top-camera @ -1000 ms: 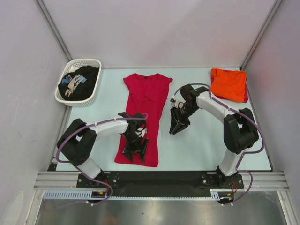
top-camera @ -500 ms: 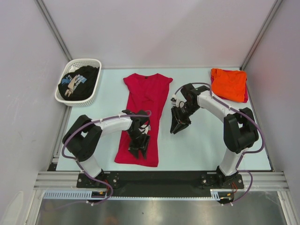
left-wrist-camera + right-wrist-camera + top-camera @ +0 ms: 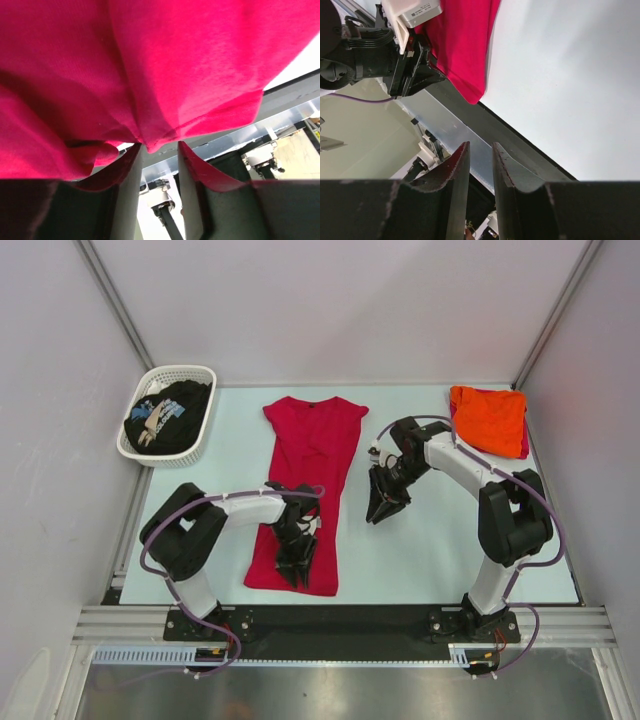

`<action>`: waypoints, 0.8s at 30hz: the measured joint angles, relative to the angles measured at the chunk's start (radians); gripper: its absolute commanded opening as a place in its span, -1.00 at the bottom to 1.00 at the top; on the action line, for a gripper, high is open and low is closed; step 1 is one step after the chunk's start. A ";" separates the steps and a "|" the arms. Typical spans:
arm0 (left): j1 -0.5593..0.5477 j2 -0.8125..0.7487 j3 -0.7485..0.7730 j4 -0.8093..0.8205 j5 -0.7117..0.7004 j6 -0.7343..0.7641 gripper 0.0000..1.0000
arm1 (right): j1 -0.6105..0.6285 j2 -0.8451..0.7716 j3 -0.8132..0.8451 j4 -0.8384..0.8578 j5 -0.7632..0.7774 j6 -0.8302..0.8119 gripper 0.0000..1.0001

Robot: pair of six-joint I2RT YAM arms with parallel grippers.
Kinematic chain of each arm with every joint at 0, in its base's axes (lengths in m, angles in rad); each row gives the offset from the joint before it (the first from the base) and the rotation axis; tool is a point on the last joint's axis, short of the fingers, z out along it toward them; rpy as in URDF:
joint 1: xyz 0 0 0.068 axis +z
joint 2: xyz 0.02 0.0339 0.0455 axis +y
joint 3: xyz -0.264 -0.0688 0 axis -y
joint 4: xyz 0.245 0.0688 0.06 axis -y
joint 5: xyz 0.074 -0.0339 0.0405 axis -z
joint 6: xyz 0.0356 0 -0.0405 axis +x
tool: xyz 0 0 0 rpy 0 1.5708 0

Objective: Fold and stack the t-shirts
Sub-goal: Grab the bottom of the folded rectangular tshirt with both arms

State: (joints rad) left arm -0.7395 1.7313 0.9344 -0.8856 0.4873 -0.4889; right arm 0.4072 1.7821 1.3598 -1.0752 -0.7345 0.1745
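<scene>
Crimson t-shirt (image 3: 312, 455) lies flat down the middle of the desk (image 3: 430, 555), collar towards the far edge. My left tool (image 3: 296, 562) is down on its near hem, a fold of cloth between the narrowly parted fingers; I cannot tell whether it is clamped. My right tool (image 3: 383, 508) hangs just right of the shirt, slightly open and empty. I see the orange t-shirt (image 3: 488, 420) folded at the far right corner and the black t-shirt (image 3: 168, 412) in the basket (image 3: 203, 430) at the far left corner

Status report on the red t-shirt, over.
Left gripper down on near hem of red t-shirt, cloth bunched at its jaws, grip unconfirmed. Right gripper empty, jaws slightly apart, beside the shirt. Nothing else on the shirt.
</scene>
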 measured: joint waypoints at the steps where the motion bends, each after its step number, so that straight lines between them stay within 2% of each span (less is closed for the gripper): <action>1: -0.002 0.003 -0.005 0.003 0.002 0.001 -0.39 | -0.002 0.000 0.000 0.000 0.000 -0.001 -0.42; 3: -0.003 0.005 -0.013 0.005 0.008 0.000 -0.55 | -0.006 0.000 0.000 -0.001 0.000 -0.004 -0.42; 4: -0.004 0.005 -0.014 0.006 0.010 0.000 -0.79 | -0.008 0.000 0.000 -0.001 0.000 -0.005 -0.42; 5: -0.005 0.005 -0.014 0.007 0.014 0.000 -0.96 | -0.011 0.000 0.000 -0.001 0.000 -0.006 -0.42; 6: -0.005 0.005 -0.014 0.010 0.016 -0.002 -1.00 | -0.012 0.000 0.000 -0.001 0.000 -0.008 -0.42; 24: -0.006 -0.082 0.071 -0.076 -0.021 -0.005 -1.00 | -0.015 0.000 -0.003 -0.001 -0.010 -0.011 -0.44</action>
State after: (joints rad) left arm -0.7460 1.6489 1.0050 -0.9619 0.4664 -0.4942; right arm 0.3920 1.7821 1.3567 -1.0763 -0.7441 0.1635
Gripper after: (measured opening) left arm 0.006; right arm 0.284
